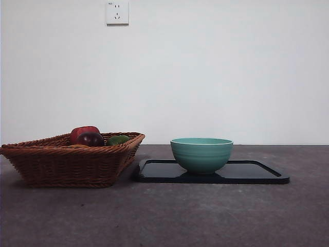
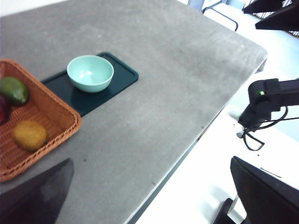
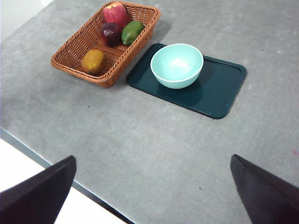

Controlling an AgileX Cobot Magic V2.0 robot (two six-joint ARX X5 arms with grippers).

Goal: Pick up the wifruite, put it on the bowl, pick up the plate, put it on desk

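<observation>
Wifruite (image 3: 93,61) sits in the basket (image 3: 74,46) at the end away from the apple (image 3: 116,13), apart from the plum (image 3: 110,33) and green fruit (image 3: 131,31); in our front view only a sliver of it shows above the rim. We see the bowl (image 1: 201,154) standing empty on the dark tray (image 1: 257,172), and the tray lies on the surface (image 1: 164,216) just beside the basket. Our left gripper (image 2: 149,219) and right gripper (image 3: 152,219) both hang high above the surface, well away from everything; each has its jaws spread wide with nothing between them.
</observation>
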